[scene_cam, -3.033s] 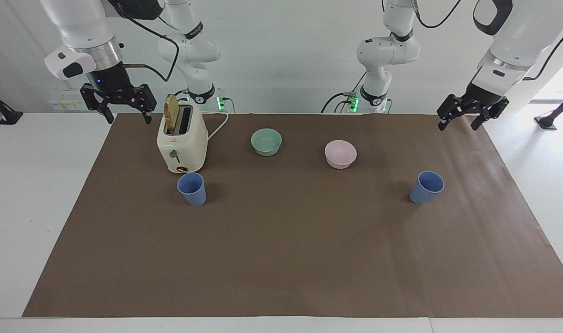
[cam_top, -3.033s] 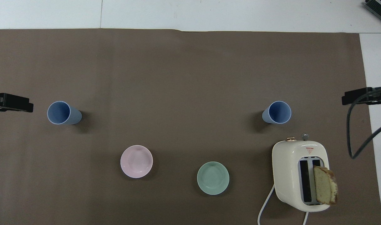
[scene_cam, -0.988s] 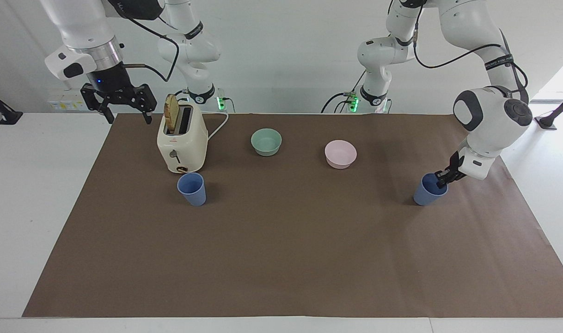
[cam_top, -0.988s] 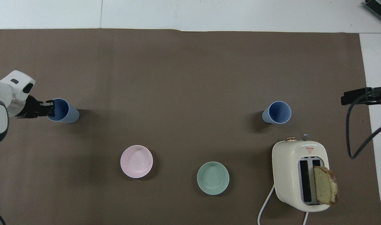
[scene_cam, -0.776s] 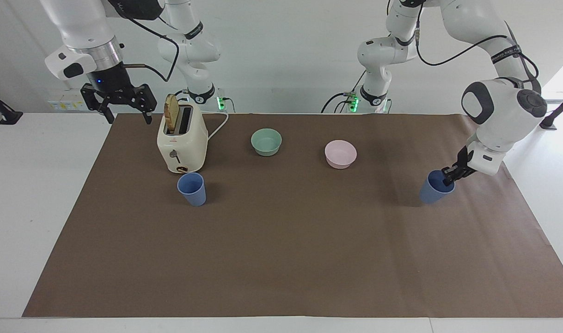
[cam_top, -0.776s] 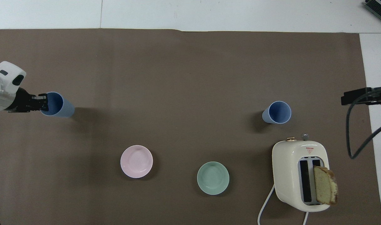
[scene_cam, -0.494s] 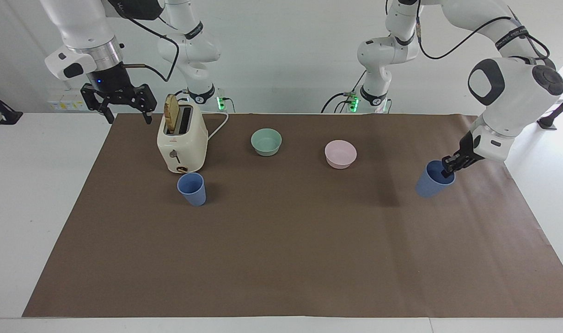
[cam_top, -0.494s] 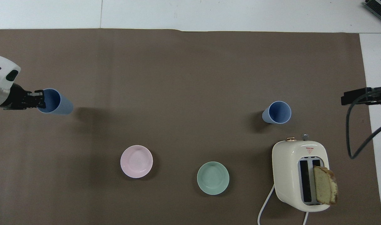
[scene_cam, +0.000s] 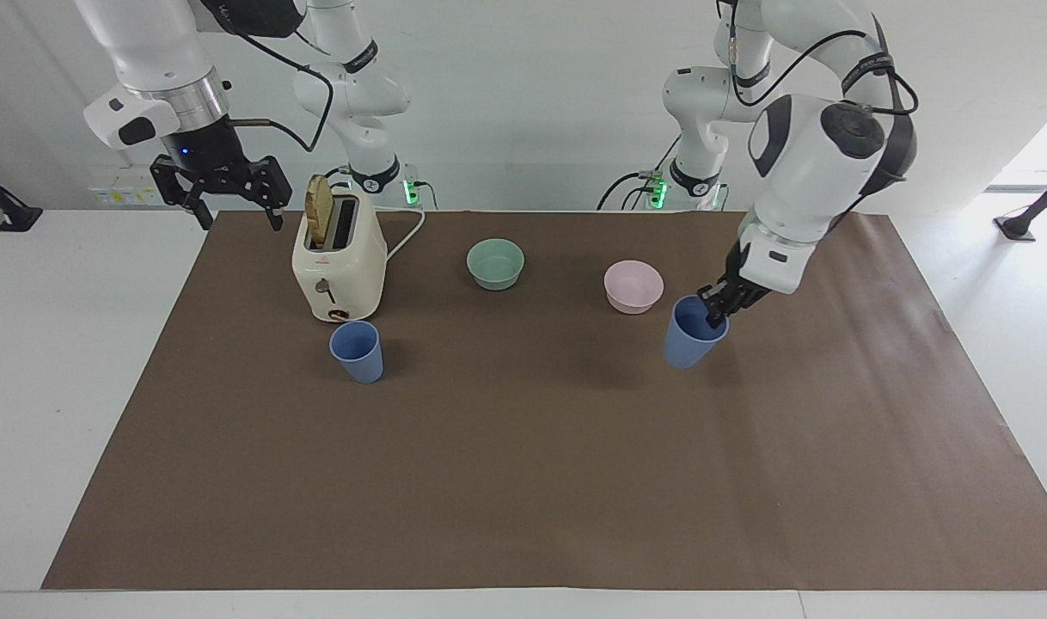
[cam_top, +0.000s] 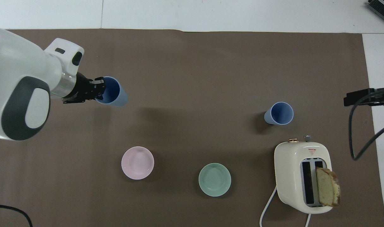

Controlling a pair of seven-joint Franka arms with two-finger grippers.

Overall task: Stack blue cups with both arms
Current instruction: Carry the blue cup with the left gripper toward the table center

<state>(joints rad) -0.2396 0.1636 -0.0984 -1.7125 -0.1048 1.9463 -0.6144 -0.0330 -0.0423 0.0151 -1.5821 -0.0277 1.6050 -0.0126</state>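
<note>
My left gripper (scene_cam: pixel 713 315) (cam_top: pixel 98 89) is shut on the rim of one blue cup (scene_cam: pixel 687 337) (cam_top: pixel 113 93) and holds it tilted in the air over the brown mat, close to the pink bowl. The other blue cup (scene_cam: pixel 357 350) (cam_top: pixel 278 113) stands upright on the mat in front of the toaster. My right gripper (scene_cam: pixel 228 191) (cam_top: pixel 365 96) is open and empty, and waits in the air over the mat's edge at the right arm's end, beside the toaster.
A cream toaster (scene_cam: pixel 338 262) (cam_top: pixel 302 175) with a slice of bread stands near the right arm's base. A mint-green bowl (scene_cam: pixel 495 263) (cam_top: pixel 214 179) and a pale pink bowl (scene_cam: pixel 633 286) (cam_top: pixel 137 162) sit nearer to the robots than the standing cup.
My left gripper took hold of the cup at its end of the table, lifted it and carried it toward the middle, to beside the pink bowl. The right arm has not moved.
</note>
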